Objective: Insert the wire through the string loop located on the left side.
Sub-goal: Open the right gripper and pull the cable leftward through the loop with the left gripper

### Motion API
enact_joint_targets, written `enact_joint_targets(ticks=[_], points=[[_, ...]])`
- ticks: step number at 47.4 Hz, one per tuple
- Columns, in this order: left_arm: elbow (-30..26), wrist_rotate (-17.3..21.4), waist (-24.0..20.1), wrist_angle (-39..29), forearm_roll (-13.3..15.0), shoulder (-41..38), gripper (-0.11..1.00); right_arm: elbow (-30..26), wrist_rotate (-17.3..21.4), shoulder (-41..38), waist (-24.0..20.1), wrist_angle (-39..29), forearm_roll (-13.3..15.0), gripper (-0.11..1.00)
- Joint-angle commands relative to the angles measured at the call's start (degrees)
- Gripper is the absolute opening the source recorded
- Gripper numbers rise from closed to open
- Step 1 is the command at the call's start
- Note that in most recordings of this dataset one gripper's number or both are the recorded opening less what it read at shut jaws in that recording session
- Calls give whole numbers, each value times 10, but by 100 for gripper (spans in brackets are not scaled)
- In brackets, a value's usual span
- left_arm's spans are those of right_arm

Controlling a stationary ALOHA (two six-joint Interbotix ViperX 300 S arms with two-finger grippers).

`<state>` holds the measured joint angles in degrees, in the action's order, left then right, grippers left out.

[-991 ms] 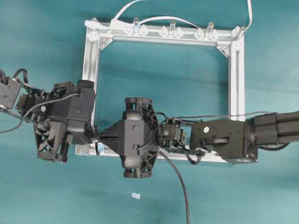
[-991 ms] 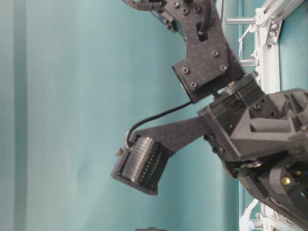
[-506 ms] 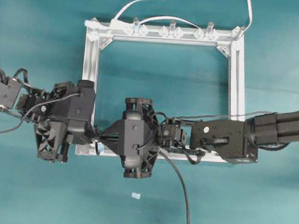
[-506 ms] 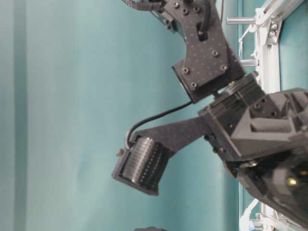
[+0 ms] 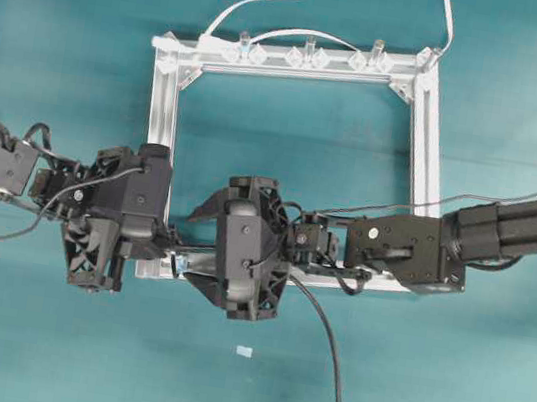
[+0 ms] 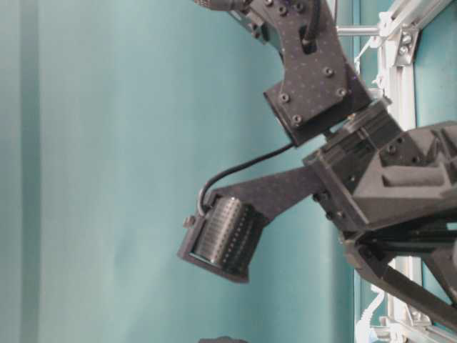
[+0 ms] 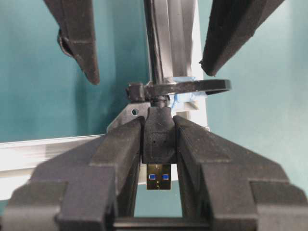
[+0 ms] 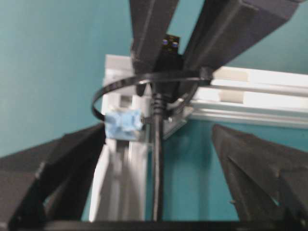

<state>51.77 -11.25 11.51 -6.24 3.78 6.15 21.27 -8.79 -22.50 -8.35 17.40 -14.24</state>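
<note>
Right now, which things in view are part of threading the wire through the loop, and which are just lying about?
Part of the job:
wire, plug pinched in the left claw
loop, wire running through it
right claw, open, off the wire

Lying about:
white cable
clips
frame
pale scrap

Black screw-studded arms (image 5: 507, 232), ribbed pincers (image 7: 158, 139)

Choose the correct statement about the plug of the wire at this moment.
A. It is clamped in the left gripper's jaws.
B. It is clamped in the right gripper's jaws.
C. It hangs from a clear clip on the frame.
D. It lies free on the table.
A: the left wrist view shows the plug pinched in the left gripper, while the right gripper stands wide open around the wire.
</note>
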Motion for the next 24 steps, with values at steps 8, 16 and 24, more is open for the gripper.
enact_joint_targets(ticks=[8, 16, 24], points=[[1, -2, 2, -12, -2, 25, 21, -6, 1, 13, -2, 3, 1, 96], [13, -3, 4, -28, -2, 49, 21, -6, 1, 14, -2, 3, 1, 96], [21, -2, 12, -44, -2, 65, 21, -6, 1, 14, -2, 3, 1, 96]])
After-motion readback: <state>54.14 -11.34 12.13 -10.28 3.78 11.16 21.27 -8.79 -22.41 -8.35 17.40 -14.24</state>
